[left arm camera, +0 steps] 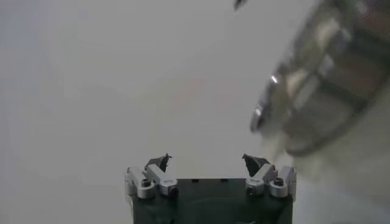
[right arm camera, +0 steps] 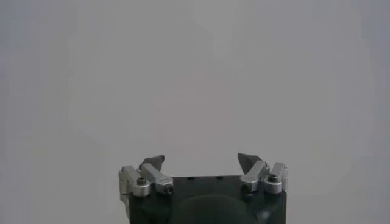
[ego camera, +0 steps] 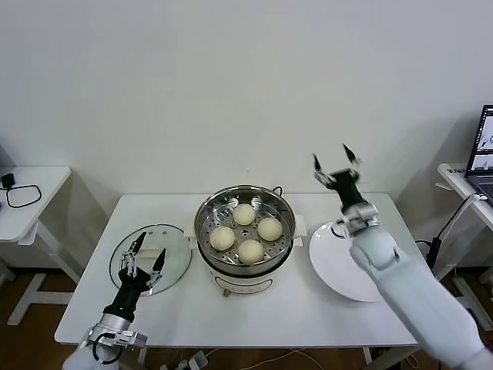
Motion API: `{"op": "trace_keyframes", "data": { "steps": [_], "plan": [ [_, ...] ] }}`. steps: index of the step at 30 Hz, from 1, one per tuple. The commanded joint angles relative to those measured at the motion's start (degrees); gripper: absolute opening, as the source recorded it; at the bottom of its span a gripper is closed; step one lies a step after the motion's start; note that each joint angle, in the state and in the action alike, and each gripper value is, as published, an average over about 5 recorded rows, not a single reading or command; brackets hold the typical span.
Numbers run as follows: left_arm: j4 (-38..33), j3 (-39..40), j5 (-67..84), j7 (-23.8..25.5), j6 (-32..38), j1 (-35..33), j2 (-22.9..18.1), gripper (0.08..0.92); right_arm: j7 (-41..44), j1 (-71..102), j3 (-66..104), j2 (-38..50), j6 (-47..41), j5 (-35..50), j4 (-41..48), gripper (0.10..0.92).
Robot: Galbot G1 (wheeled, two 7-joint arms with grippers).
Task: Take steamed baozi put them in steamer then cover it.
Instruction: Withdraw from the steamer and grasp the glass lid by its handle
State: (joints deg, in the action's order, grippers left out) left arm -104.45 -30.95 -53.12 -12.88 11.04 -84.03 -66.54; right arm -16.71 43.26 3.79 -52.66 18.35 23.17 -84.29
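The steel steamer (ego camera: 205, 240) stands uncovered at the table's middle on its white base. Several cream-white steamed baozi (ego camera: 269, 228) lie inside on the perforated tray. The glass cover (ego camera: 174, 245) lies flat on the table to the steamer's left. My left gripper (ego camera: 148, 253) hovers over the cover's centre, open and holding nothing. Its wrist view shows the left gripper (left arm camera: 207, 161) open, with the blurred steamer (left arm camera: 323, 79) off to one side. My right gripper (ego camera: 337, 162) is raised above the table's right side, open and empty. In its wrist view the right gripper (right arm camera: 201, 161) faces only bare wall.
A flat white plate (ego camera: 339, 266) lies right of the steamer, under my right forearm. A side table with a black cable (ego camera: 19, 193) stands at far left. A laptop (ego camera: 484, 150) sits on a desk at far right.
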Motion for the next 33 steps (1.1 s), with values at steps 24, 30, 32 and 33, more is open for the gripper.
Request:
{"op": "trace_keyframes", "data": {
  "steps": [24, 30, 32, 33],
  "plan": [
    [27.6, 2.9, -24.8, -5.1, -3.1, 18.0, 0.0, 0.823, 1.7, 31.9, 26.1, -11.3, 5.2, -9.2, -4.1, 0.823],
    [29.3, 4.0, -25.4, -3.8, -5.3, 19.9, -0.4, 0.823, 1.5, 31.6, 25.5, -11.7, 5.0, -9.4, -4.6, 0.823],
    [30.0, 4.1, -25.5, -3.6, -5.6, 20.5, -0.6, 0.823, 1.6, 31.7, 25.5, -11.8, 5.0, -9.5, -4.6, 0.823],
    [30.3, 4.1, -25.6, -3.6, -5.7, 20.8, -0.7, 0.823, 1.6, 31.7, 25.4, -11.9, 5.0, -9.5, -4.6, 0.823]
  ]
}}
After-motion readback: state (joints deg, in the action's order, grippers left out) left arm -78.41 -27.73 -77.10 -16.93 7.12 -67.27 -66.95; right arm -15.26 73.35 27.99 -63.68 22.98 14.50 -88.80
